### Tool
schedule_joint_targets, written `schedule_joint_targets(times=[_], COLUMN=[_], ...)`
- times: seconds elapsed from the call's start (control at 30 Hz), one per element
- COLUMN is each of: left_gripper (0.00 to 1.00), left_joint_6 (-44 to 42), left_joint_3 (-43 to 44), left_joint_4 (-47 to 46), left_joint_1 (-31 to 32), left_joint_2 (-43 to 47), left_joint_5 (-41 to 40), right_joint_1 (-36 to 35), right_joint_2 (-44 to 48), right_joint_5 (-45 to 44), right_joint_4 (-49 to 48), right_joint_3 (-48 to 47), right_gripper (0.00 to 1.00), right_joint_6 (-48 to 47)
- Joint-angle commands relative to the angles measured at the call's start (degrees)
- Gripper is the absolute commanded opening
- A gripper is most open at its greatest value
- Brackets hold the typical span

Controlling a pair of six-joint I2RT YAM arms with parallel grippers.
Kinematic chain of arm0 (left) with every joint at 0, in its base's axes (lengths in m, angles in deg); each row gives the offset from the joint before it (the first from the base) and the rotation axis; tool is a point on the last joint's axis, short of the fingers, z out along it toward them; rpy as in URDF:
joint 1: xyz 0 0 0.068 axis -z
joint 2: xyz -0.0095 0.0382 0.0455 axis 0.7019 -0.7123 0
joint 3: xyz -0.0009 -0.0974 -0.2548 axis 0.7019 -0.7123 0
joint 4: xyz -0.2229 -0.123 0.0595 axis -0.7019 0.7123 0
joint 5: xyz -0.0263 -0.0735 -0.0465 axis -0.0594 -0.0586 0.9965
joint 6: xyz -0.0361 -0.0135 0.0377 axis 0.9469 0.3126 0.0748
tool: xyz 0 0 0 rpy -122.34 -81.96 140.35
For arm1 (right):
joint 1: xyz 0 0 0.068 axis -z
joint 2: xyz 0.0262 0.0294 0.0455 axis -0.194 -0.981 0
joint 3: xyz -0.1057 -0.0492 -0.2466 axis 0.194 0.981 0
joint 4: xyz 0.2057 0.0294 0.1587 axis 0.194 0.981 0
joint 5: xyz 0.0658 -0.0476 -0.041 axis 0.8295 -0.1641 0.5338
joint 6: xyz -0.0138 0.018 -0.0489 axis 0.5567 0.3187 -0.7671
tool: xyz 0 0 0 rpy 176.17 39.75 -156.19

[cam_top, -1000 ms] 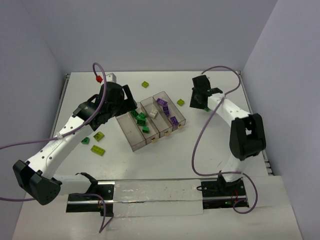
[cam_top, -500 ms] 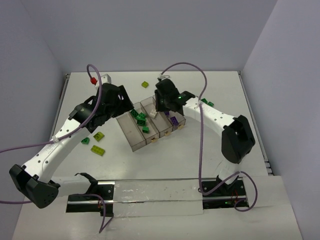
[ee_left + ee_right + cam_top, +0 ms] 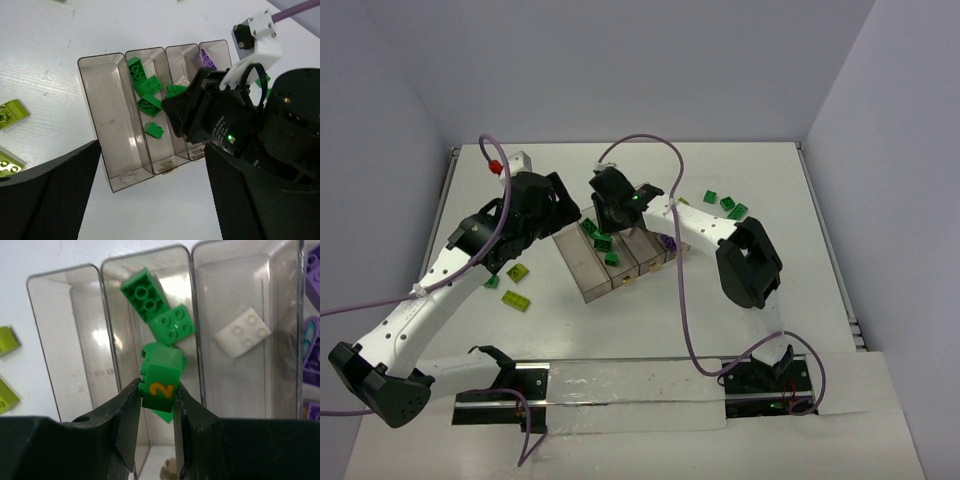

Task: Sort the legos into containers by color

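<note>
My right gripper (image 3: pixel 156 391) is shut on a dark green lego (image 3: pixel 161 371) with a yellow "2" on its side. It hangs over the second compartment from the left of the clear containers tray (image 3: pixel 107 340), where other green legos (image 3: pixel 150 295) lie. The leftmost compartment (image 3: pixel 107 120) is empty, a white lego (image 3: pixel 242 332) lies in the third, and purple ones (image 3: pixel 312 360) in the fourth. From above, the right gripper (image 3: pixel 613 215) sits over the tray's (image 3: pixel 588 283) far half. My left gripper (image 3: pixel 555 207) hovers open beside the tray's left side, its fingers (image 3: pixel 45 200) wide apart and empty.
Yellow-green legos (image 3: pixel 517 272) (image 3: pixel 516 300) and a dark green one (image 3: pixel 492 282) lie on the table left of the tray. Three dark green legos (image 3: pixel 726 204) lie at the far right. The right arm's purple cable (image 3: pixel 640 145) arches over the far side of the table.
The right arm has swung from the far right of the table leftward over the tray, with the green lego in its jaws. The left arm has drawn slightly left.
</note>
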Motion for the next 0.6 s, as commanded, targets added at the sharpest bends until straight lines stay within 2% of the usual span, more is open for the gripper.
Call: schedule_joint_targets(times=[0.0,0.1,0.27,0.43,0.57], left_gripper=[0.92,0.92,0.92,0.92,0.92], left_joint_6=[0.5,0.7,0.6,0.8,1.6], left_joint_3=[-0.1,-0.1,-0.7,-0.1,-0.1], left_joint_4=[0.7,0.8,1.0,1.3,1.2], left_joint_1=[0.0,0.0,0.0,0.0,-0.1], left_joint_2=[1.6,2.2,2.8,2.6,3.9], left_joint_5=[-1.2,-1.1,-1.7,-1.9,-2.3], right_joint_1=[-0.2,-0.3,-0.4,-0.3,0.8], right_joint_2=[-3.7,-5.8,-6.5,-5.0,1.8], right_joint_5=[-0.1,-0.5,-1.3,-2.9,-6.2], right_joint_4=[1.3,1.3,1.8,3.4,2.1], right_joint_3=[-6.5,-8.3,-11.0,-12.9,-9.1], right_gripper=[0.22,0.35,0.61,0.67,0.67], right_joint_6=[0.3,0.7,0.6,-0.3,-0.4])
